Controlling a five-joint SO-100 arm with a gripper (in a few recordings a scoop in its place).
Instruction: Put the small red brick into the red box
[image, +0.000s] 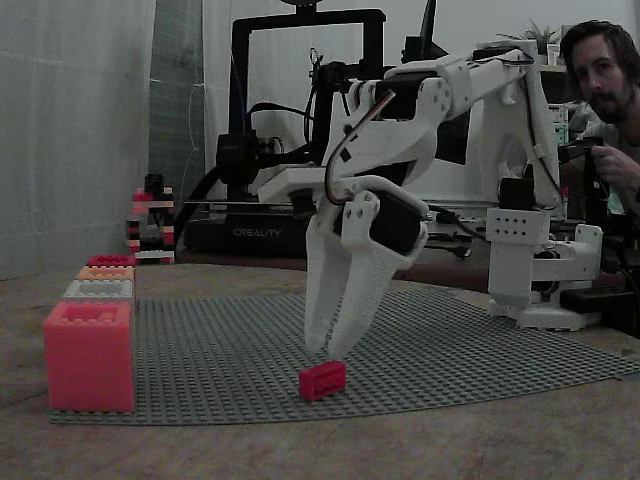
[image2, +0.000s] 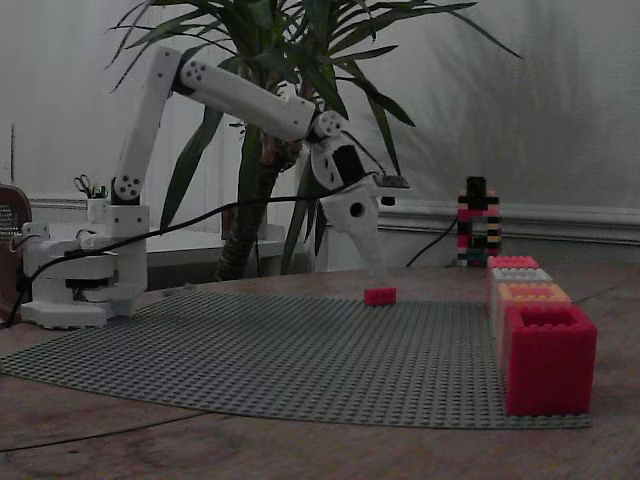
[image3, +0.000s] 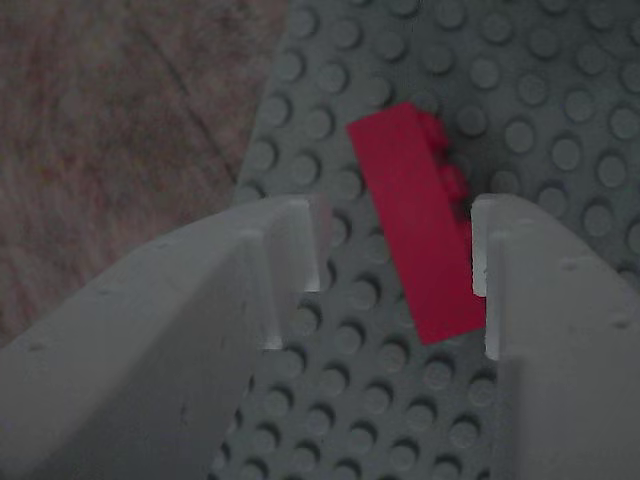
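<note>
One white arm reaches out from its base and bends down at the wrist, so the gripper (image: 330, 350) points at the grey studded mat (image: 450, 350) with its tips just above the small red brick (image: 322, 380). From the wrist view the gripper (image3: 398, 250) stands open at a middling width, its two fingers straddling the small red brick (image3: 420, 235); the right finger (image3: 500, 270) is at the brick's edge, though I cannot tell whether it touches, while the left finger (image3: 290, 250) is clear of it. Lying on the mat near the mat's front edge in a fixed view, the brick sits askew between the fingers, studs facing sideways. In another fixed view the gripper (image2: 378, 272) hangs directly over the brick (image2: 380, 296), with the upper arm sloping up and the forearm sloping down. At the mat's side edge, the red box (image2: 548, 360) stands well apart from the brick, nearest of a row of boxes.
</note>
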